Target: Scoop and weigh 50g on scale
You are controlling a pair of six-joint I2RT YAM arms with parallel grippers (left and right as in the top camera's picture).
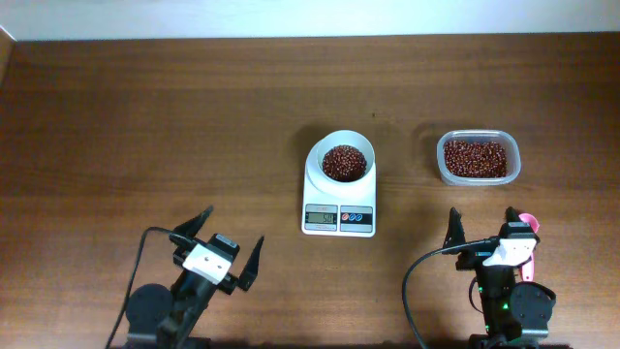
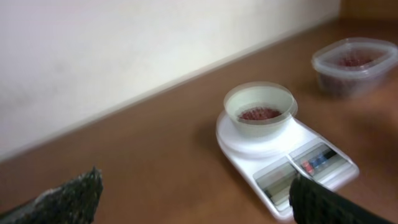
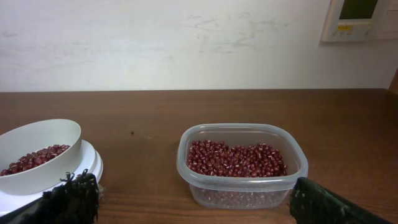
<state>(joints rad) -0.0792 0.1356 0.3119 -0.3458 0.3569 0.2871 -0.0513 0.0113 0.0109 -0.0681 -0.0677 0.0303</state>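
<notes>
One digital scale, one white bowl, one clear plastic tub, two heaps of red-brown beans, one pink item, one desk, two hands: left hand, right hand.

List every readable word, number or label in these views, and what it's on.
Nothing reads clearly in any view.
On the small white digital kitchen scale, the grey display shows digits, too small and blurred to read.
Beside it, the red and blue buttons bear no legible marking.
In the right wrist view, the white wall panel has a dark screen and a yellow label, both too small to read.
</notes>
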